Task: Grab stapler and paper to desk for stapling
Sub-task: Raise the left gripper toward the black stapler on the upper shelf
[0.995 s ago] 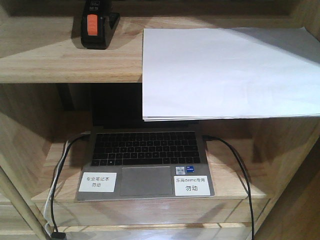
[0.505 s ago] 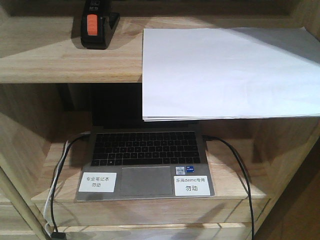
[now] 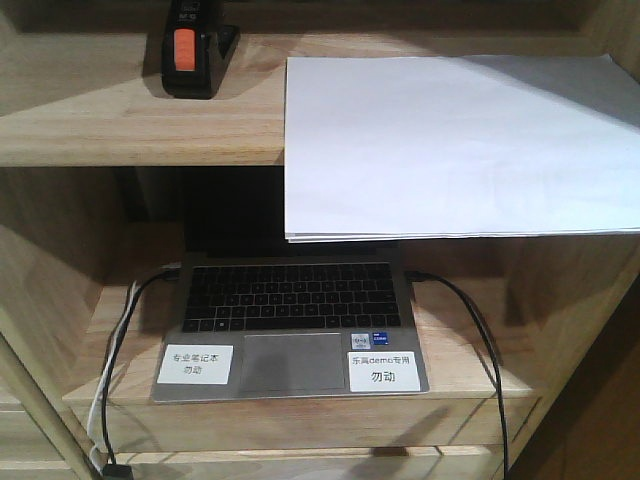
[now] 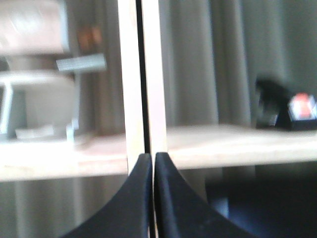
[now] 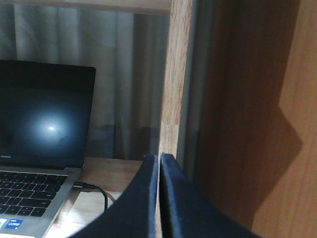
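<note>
Stapler: on the shelf above the laptop, to its upper left.
Paper: same shelf, above the laptop's right side, front edge overhanging.
Left gripper: fingers pressed together, empty; stapler well off to their right.
Right gripper: fingers together, empty, right of the laptop.

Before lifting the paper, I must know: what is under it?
The paper rests on the upper shelf; its front part overhangs the edge, above the open laptop. The shelf surface beneath the sheets is covered, so anything lying there cannot be seen.
</note>
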